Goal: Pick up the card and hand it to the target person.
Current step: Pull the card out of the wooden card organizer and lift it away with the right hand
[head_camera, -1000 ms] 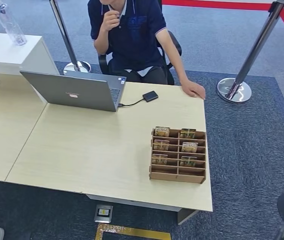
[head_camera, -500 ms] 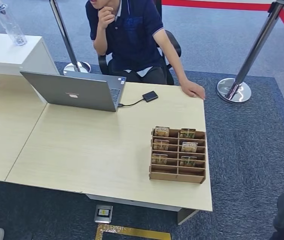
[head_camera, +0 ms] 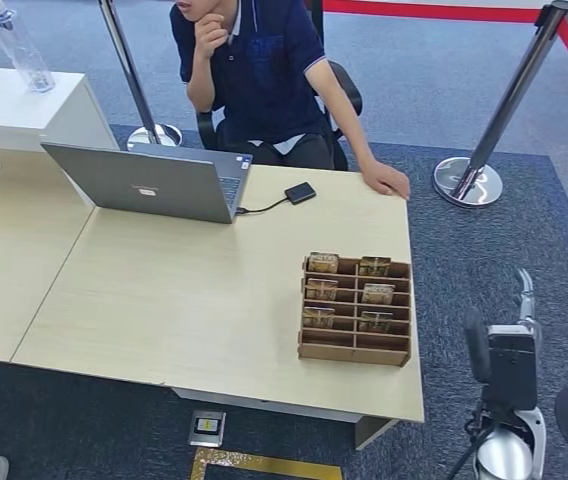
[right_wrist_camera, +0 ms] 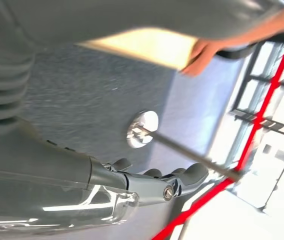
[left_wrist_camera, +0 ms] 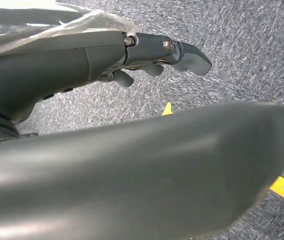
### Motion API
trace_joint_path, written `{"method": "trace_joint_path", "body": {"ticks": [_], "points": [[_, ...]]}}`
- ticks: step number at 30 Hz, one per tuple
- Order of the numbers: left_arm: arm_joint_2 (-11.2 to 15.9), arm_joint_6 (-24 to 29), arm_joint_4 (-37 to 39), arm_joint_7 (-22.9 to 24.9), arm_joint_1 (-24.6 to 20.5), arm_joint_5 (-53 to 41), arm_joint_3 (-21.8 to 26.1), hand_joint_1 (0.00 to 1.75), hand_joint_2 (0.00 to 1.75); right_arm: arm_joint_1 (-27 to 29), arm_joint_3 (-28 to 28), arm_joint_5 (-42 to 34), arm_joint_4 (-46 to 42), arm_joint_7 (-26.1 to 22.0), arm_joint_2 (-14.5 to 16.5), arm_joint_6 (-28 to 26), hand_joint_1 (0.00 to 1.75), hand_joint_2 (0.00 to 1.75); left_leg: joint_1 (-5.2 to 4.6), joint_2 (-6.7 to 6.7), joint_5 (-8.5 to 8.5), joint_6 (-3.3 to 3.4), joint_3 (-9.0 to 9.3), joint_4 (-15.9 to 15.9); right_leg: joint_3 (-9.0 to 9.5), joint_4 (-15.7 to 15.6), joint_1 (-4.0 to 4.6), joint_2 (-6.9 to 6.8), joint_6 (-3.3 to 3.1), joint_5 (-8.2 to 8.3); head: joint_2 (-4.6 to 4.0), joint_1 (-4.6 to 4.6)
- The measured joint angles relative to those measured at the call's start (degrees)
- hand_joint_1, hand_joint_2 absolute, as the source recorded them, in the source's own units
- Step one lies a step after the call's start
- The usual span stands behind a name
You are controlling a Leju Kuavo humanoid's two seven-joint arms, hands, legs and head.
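Since half a second ago my right hand [head_camera: 509,340] has risen into the head view beside the table's right edge, over dark blue carpet [head_camera: 507,250]; nothing on the table has shifted. It holds nothing, its dark fingers [right_wrist_camera: 185,177] stretched out and apart, clear of the thumb. My left hand [left_wrist_camera: 140,150] hangs over speckled grey carpet, likewise released, with its fingers [left_wrist_camera: 163,52] extended and its thick smooth grey thumb alongside.

The cards [head_camera: 323,263] stand on edge in a brown cardboard rack [head_camera: 356,350] of slotted rows in two columns, at the right end of the pale wood-grain table [head_camera: 190,300]; each card's long axis runs across the table. Their printing is too small to read.

A grey laptop [head_camera: 145,185] stands open, cabled to a small black device [head_camera: 300,192]. The seated person [head_camera: 266,70] in a navy polo rests one hand [head_camera: 387,180] on the table's far corner.
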Motion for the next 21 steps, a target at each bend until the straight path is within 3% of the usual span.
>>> {"method": "trace_joint_path", "body": {"ticks": [11,18,19,21], "points": [[-0.09,-0.39,0.13,-0.89,-0.1,-0.89,0.61,0.0,0.0,-3.73,19.24,11.92,-3.71,4.24,-0.08,-6.09,0.0,1.75,0.0,0.01,0.01,-0.01,0.0,0.0,-0.02,0.02,0.0,0.0,-0.01,0.0,0.0,0.0],[-0.05,-0.93,0.16,-1.53,-0.18,-1.14,0.81,0.0,0.0,-4.55,27.13,22.83,-6.38,5.71,-1.48,-6.9,0.0,1.75,0.0,0.01,0.01,-0.01,0.0,0.0,-0.03,0.01,0.0,0.0,0.0,0.0,0.0,-0.01],[-0.01,-1.03,0.16,-1.62,-0.23,-1.07,0.93,0.0,0.0,-4.55,27.84,24.89,-6.85,6.03,-1.89,-6.72,0.32,1.75,0.0,0.01,0.01,0.0,0.0,0.0,-0.03,0.01,0.0,0.0,0.0,0.0,0.0,-0.01],[0.15,-1.2,0.16,-1.69,-0.38,-0.83,1.28,0.0,0.0,-4.39,28.81,28.97,-7.93,6.85,-2.96,-6.19,1.12,1.75,0.0,0.01,0.01,0.0,0.01,0.01,-0.03,0.0,0.0,0.0,0.0,0.0,0.0,-0.01]]}}
